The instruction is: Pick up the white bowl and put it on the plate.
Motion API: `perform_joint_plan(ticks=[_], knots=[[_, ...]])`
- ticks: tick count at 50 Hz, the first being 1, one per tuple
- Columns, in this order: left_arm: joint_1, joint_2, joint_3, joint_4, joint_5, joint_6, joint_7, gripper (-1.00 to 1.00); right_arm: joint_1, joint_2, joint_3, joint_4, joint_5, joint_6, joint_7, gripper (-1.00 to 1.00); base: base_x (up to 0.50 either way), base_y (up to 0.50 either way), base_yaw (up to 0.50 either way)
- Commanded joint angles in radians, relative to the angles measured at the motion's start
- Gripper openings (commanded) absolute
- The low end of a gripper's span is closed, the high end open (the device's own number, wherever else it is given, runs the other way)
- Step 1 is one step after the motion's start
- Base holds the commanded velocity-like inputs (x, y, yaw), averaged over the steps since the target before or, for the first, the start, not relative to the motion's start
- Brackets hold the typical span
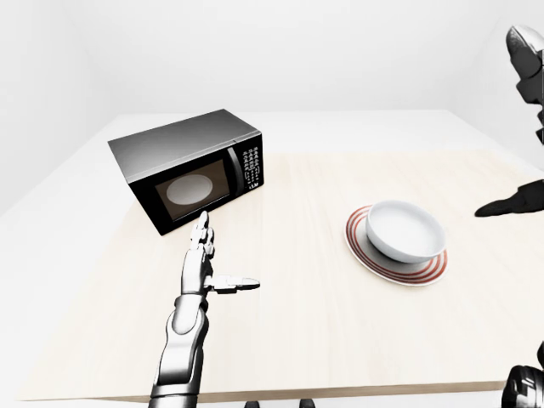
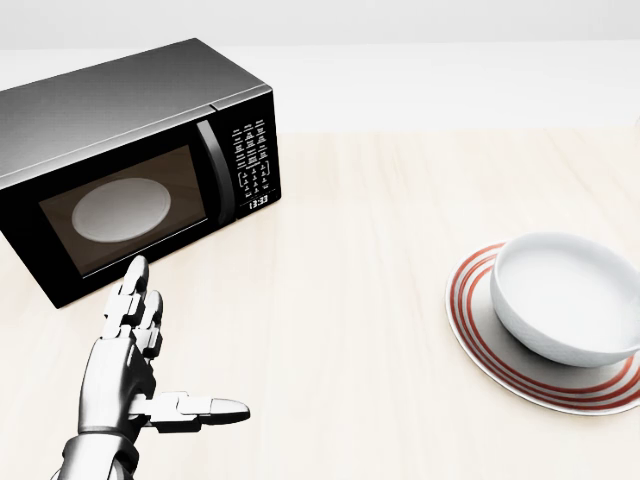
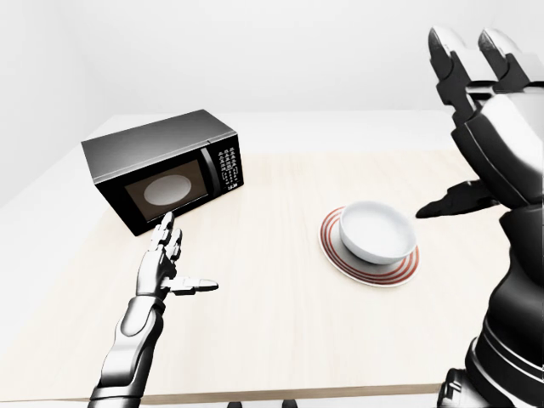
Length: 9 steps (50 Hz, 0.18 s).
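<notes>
A pale wooden table [image 1: 289, 340] fills the scene, set in a plain white room with nothing else on the walls.

The left hand [image 2: 125, 375] has its long fingers [image 2: 135, 295] held straight and close together, pointing toward the far side, while the thumb sticks out to the right; it grips nothing and hovers over bare wood just near of the microwave [image 2: 130, 160]. The right hand [image 3: 489, 127] is raised high at the right edge of the right-eye view, its fingers apart and empty, 1 dark finger pointing left toward the bowl but well clear of it.

The white bowl [image 2: 565, 295] sits upright on the red-ringed plate [image 2: 500, 360], right of centre on the table, well apart from the microwave at the far left. The microwave's door is closed, with a pale round turntable showing through the glass.

Judged from how things lie, the placing step looks done: the bowl rests inside the plate's rings and neither hand touches it. The next move calls only for keeping the right hand away from the rim so the bowl is not knocked.
</notes>
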Motion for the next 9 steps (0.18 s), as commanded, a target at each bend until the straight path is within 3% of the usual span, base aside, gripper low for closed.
perform_joint_plan(ticks=[1,9], knots=[[0.000,0.000,0.000,0.000,0.000,0.000,0.000,1.00,-0.143,-0.209,-0.093,-0.319,0.173,0.000,0.022,1.00,0.00,0.00,0.00],[0.000,0.000,0.000,0.000,0.000,0.000,0.000,1.00,-0.152,-0.345,-0.175,-0.485,0.344,0.000,0.022,1.00,0.00,0.00,0.00]])
